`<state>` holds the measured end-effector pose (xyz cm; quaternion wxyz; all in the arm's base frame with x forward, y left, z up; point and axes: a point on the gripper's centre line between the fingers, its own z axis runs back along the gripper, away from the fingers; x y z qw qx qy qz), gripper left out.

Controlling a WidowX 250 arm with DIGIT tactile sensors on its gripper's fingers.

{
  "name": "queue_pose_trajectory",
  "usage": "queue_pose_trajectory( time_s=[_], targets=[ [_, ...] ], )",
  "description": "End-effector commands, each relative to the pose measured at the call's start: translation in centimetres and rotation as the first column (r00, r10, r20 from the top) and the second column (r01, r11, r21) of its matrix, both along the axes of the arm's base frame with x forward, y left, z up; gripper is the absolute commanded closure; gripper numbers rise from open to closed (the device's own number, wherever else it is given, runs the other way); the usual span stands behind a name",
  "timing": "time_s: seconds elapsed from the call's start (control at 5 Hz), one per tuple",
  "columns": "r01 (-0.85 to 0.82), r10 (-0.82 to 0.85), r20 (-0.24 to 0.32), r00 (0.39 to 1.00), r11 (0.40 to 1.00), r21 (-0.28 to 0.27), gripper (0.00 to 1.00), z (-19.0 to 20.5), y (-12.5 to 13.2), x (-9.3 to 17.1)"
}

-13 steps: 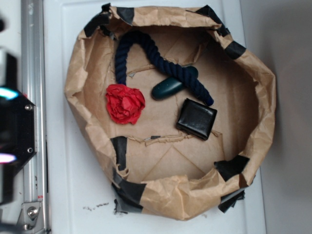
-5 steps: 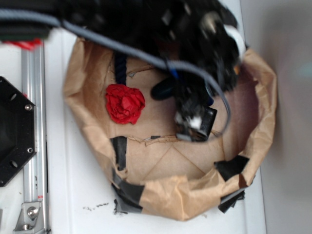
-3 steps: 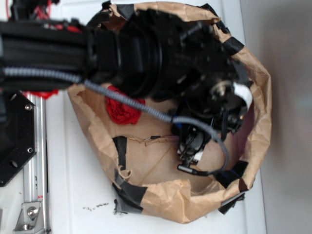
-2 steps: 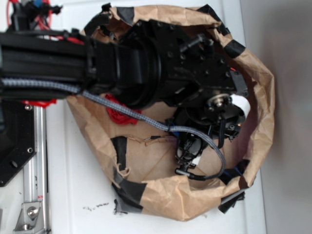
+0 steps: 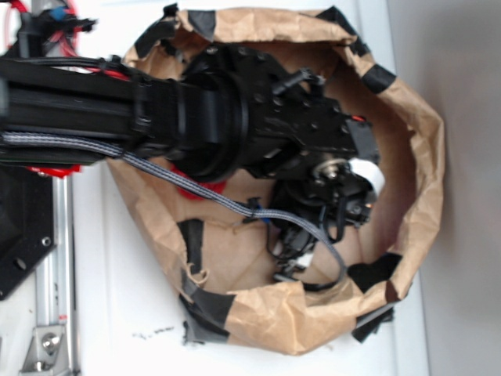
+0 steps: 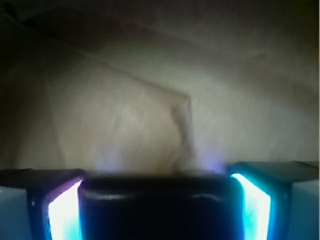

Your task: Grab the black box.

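Observation:
In the wrist view the black box (image 6: 157, 210), glossy with rounded edges, fills the whole gap between my gripper's (image 6: 159, 200) two glowing pads (image 6: 62, 212) and touches both. The gripper is shut on it, over brown paper. In the exterior view my black arm (image 5: 235, 117) reaches from the left across the paper basin, and the gripper (image 5: 291, 254) points down at the basin's floor. The arm hides the box there.
The crumpled brown paper basin (image 5: 419, 157) has raised walls with black tape patches (image 5: 374, 274). A red paper ball (image 5: 196, 190) peeks out under the arm. A grey cable (image 5: 203, 196) loops beside the gripper. A metal rail (image 5: 59, 274) runs along the left.
The arm swung in over the basin and came down onto the black box. Since then the gripper has shifted only slightly.

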<state>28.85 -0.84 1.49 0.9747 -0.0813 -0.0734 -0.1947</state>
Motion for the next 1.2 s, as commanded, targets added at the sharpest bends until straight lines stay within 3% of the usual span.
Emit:
queue_pose_trajectory(
  time_s=[0.0, 0.2, 0.4, 0.6, 1.0],
  targets=[
    [-0.015, 0.015, 0.051, 0.999, 1.000, -0.007, 1.00, 5.0, 0.2, -1.1],
    [-0.046, 0.044, 0.127, 0.991, 0.999, 0.014, 1.00, 9.9, 1.0, -0.5],
    [-0.101, 0.093, 0.130, 0.987, 0.993, 0.057, 1.00, 15.0, 1.1, -0.4],
    [-0.199, 0.195, 0.050, 0.980, 0.973, 0.115, 1.00, 19.0, 0.7, -1.1],
    [-0.221, 0.219, 0.029, 0.975, 0.970, 0.104, 1.00, 19.3, 0.5, -1.8]
  ],
)
